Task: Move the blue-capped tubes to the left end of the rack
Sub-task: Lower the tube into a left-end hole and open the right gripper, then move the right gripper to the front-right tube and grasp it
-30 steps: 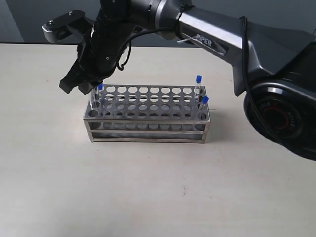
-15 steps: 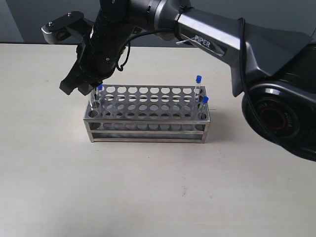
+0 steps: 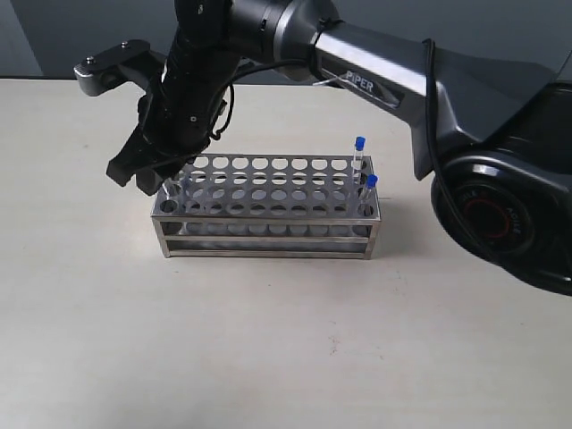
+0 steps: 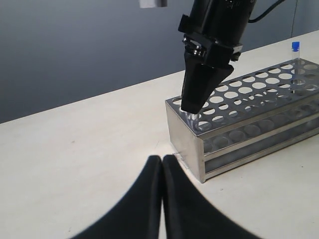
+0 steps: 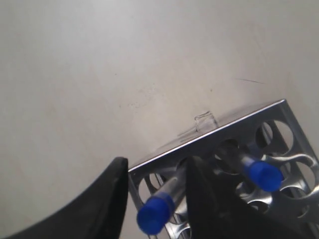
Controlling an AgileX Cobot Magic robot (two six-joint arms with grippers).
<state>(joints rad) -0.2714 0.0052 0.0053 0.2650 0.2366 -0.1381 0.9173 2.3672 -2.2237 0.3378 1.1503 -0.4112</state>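
The steel rack [image 3: 268, 218] stands mid-table. Two blue-capped tubes [image 3: 359, 143] [image 3: 372, 181] stand at its right end. My right gripper [image 3: 150, 177] has reached across and hangs low over the rack's left end. In the right wrist view its fingers [image 5: 115, 199] are apart around a blue-capped tube [image 5: 155, 214] seated in a middle hole of the end row, with a gap on one side. Another blue-capped tube [image 5: 263, 175] stands in a neighbouring hole. My left gripper [image 4: 162, 159] is shut and empty, well above the table just off the rack's left end [image 4: 187, 144].
The right arm's long dark link [image 3: 384, 80] spans above the rack's back, and its base [image 3: 509, 214] sits at the right. Bare beige table [image 3: 268, 340] lies in front of the rack. A dark wall runs behind the table.
The right gripper has dropped lower over the rack's left end; the blue cap seen beside its fingers earlier is now hidden behind them in the exterior view.
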